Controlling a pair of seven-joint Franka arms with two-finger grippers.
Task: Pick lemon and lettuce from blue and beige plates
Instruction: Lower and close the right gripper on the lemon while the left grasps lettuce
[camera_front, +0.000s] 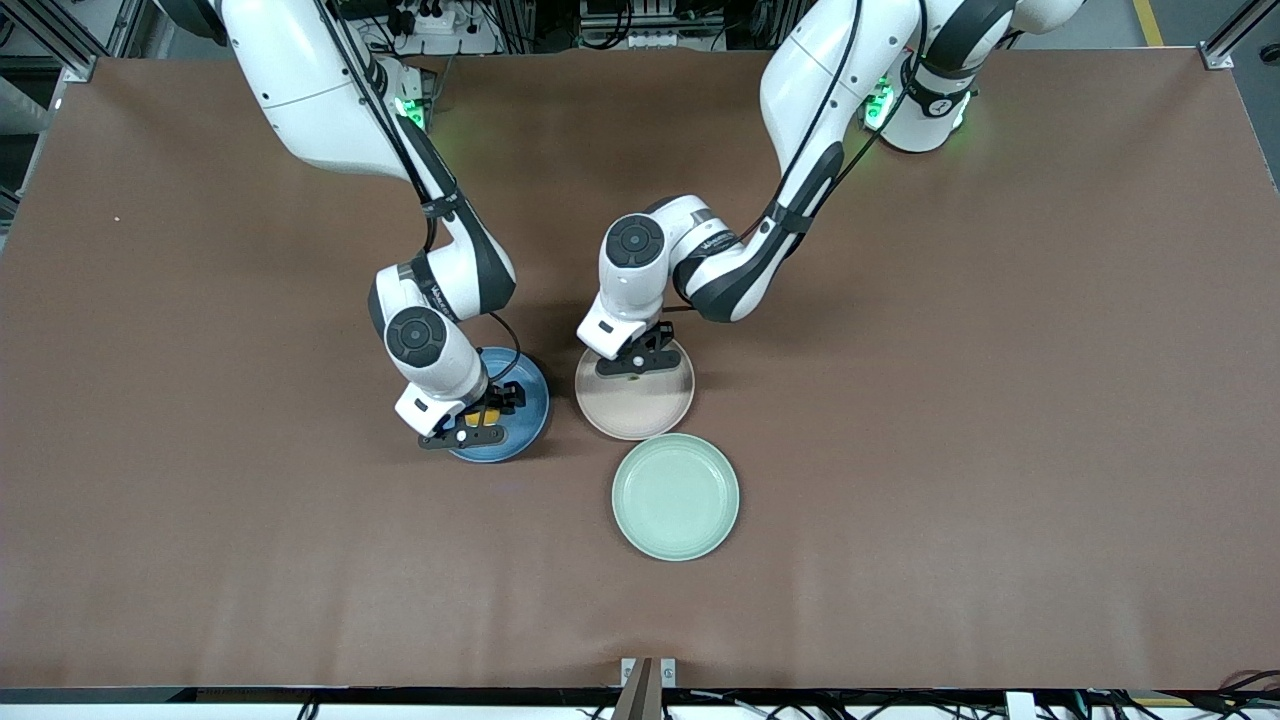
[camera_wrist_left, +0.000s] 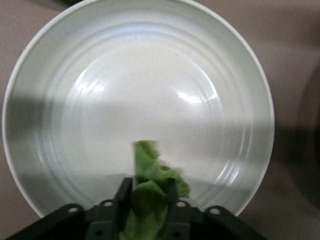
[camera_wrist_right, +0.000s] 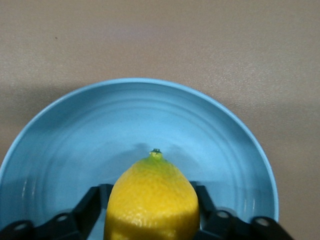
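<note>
The lemon (camera_wrist_right: 152, 200) sits clamped between the fingers (camera_wrist_right: 92, 210) of the right gripper (camera_front: 478, 412) over the blue plate (camera_front: 528, 400), its stem tip pointing across the dish. The lettuce (camera_wrist_left: 150, 195) is pinched between the fingers (camera_wrist_left: 123, 192) of the left gripper (camera_front: 636, 357) over the beige plate (camera_front: 635, 405). The two plates lie side by side on the brown tabletop (camera_front: 950, 400). An empty pale green plate (camera_front: 676, 496) lies just beside the beige plate, nearer the front camera.
</note>
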